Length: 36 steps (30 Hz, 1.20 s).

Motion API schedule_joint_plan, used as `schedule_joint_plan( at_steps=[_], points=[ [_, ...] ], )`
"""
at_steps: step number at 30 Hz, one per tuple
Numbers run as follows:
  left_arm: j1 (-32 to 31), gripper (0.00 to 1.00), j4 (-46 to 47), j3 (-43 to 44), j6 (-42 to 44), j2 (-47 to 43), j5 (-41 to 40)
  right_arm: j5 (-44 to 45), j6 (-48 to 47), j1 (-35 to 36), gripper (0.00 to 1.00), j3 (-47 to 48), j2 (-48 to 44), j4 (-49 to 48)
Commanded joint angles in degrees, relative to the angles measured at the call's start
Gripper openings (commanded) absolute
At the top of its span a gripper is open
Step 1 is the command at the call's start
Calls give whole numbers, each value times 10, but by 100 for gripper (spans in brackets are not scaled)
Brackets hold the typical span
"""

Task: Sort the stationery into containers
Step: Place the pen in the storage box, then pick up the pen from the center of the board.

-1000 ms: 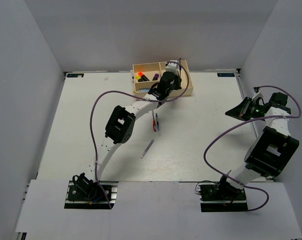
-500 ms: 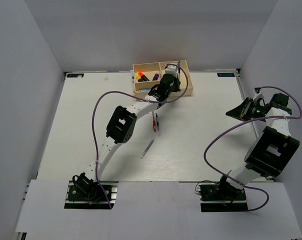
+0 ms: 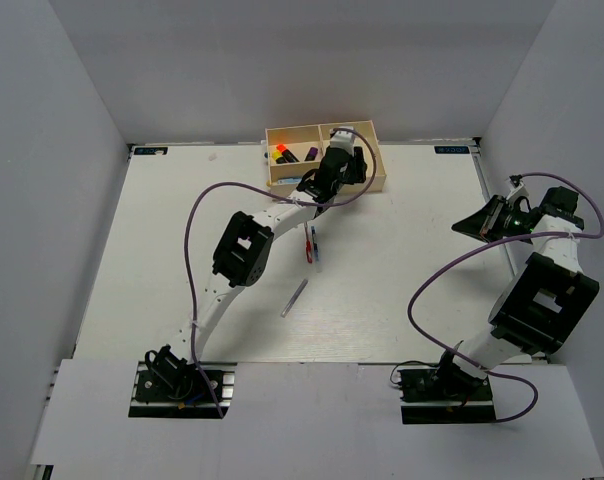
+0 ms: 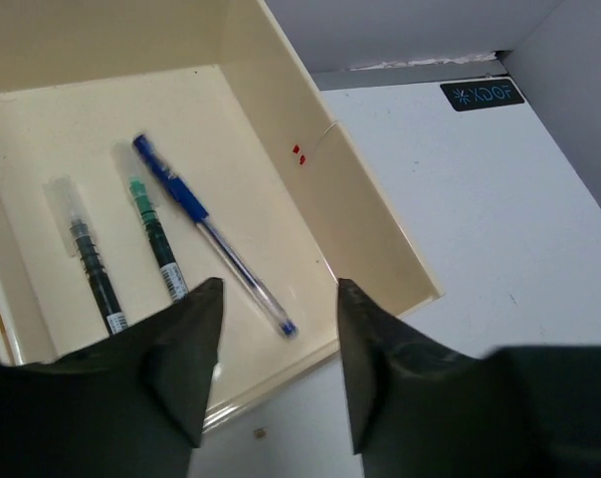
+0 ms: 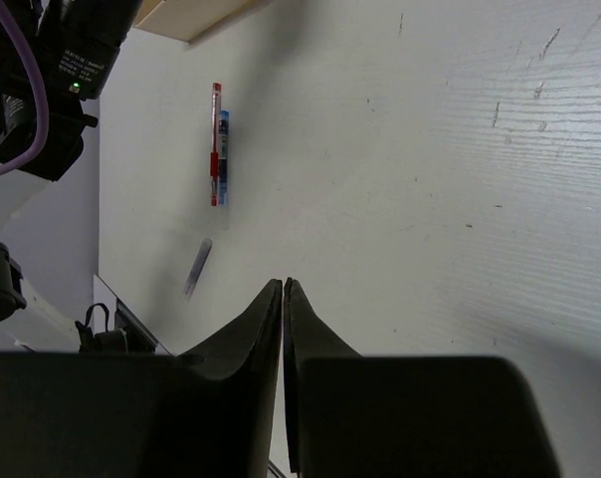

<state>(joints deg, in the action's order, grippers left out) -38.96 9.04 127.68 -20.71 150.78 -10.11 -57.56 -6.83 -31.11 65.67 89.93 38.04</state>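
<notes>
The cream tray stands at the table's far edge. My left gripper hovers over its right compartment, open, with nothing between the fingers. Below it in that compartment lie a blue pen, a green pen and a black pen. Highlighters with orange and purple ends sit in the tray's left part. On the table a red pen lies beside a blue piece, and a grey pen lies nearer. My right gripper is shut and empty, at the right side.
The left arm's purple cable loops over the table's left half, and the right arm's cable loops near its base. White walls close in the table on three sides. A small speck lies just outside the tray wall.
The left gripper has lowered slightly over the tray's right compartment and its jaws have come apart. The right arm has not moved.
</notes>
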Motion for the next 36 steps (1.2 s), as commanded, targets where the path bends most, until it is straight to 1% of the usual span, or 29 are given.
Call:
schedule_joint_plan(
  at_steps=[1, 3, 7, 8, 10, 11, 12, 13, 14, 15, 16, 17, 18, 19, 20, 21, 23, 24, 26, 27, 28, 29, 30, 31, 32, 33, 34, 35, 36],
  points=[
    [1, 62, 0, 26, 8, -31, -6, -21, -3, -4, 9, -4, -11, 11],
    [1, 66, -7, 30, 22, -44, -16, -25, -2, -4, 9, -1, -14, 11],
    [12, 66, -24, 31, 43, -106, -34, -24, -6, -2, 9, -1, -34, 11],
    [17, 65, -35, 31, 50, -143, -34, -23, -7, -1, 9, -2, -39, 11],
    [25, 65, -81, 29, 74, -188, -19, -19, -15, 2, 9, -3, -55, 12],
    [25, 65, -108, 19, 88, -236, 11, -15, -19, 3, 9, -6, -60, 12],
    [34, 65, -151, 7, 114, -262, 25, -9, -27, 4, 9, -9, -72, 13],
    [42, 63, -177, -4, 122, -289, 39, -6, -29, 4, 9, -12, -78, 15],
    [42, 61, -243, -26, 129, -335, 58, -4, -34, 6, 9, -20, -89, 16],
    [51, 59, -280, -42, 139, -357, 62, 1, -43, 10, 9, -24, -96, 19],
    [57, 54, -312, -65, 141, -380, 75, 3, -48, 12, 9, -36, -103, 20],
    [57, 51, -364, -94, 144, -406, 84, 7, -53, 14, 9, -44, -119, 20],
    [64, 49, -385, -176, 151, -460, 94, 17, -58, 17, 9, -53, -127, 19],
    [64, 47, -400, -224, 156, -491, 100, 20, -62, 25, 9, -62, -137, 17],
    [64, 46, -418, -275, 164, -520, 132, 24, -66, 28, 9, -82, -157, 17],
    [64, 46, -426, -371, 160, -579, 141, 37, -77, 32, 10, -91, -168, 14],
    [64, 45, -438, -457, 130, -626, 176, 49, -97, 52, 10, -106, -204, 14],
    [64, 45, -440, -526, 122, -665, 186, 59, -123, 64, 11, -118, -217, 14],
    [64, 46, -434, -586, 84, -700, 204, 67, -157, 89, 16, -125, -262, 13],
    [72, 49, -427, -633, 72, -730, 229, 79, -189, 117, 17, -129, -275, 6],
    [72, 52, -422, -649, 68, -744, 242, 85, -207, 132, 19, -130, -296, 4],
    [78, 58, -406, -663, 66, -754, 259, 95, -227, 188, 22, -128, -300, 2],
    [78, 62, -399, -674, 66, -762, 298, 120, -247, 212, 24, -117, -297, 5],
    [85, 66, -390, -683, 66, -774, 317, 134, -283, 235, 24, -107, -278, 8],
    [93, 70, -379, -682, 67, -776, 338, 149, -302, 308, 25, -93, -260, 13],
    [99, 74, -378, -677, 67, -774, 356, 180, -323, 338, 25, -76, -240, 32],
    [107, 75, -378, -660, 65, -770, 383, 194, -343, 364, 25, -38, -193, 40],
    [126, 75, -380, -651, 52, -766, 389, 219, -387, 433, 25, -17, -170, 58],
    [139, 77, -381, -641, 42, -763, 393, 232, -410, 454, 25, -1, -149, 64]
  ],
)
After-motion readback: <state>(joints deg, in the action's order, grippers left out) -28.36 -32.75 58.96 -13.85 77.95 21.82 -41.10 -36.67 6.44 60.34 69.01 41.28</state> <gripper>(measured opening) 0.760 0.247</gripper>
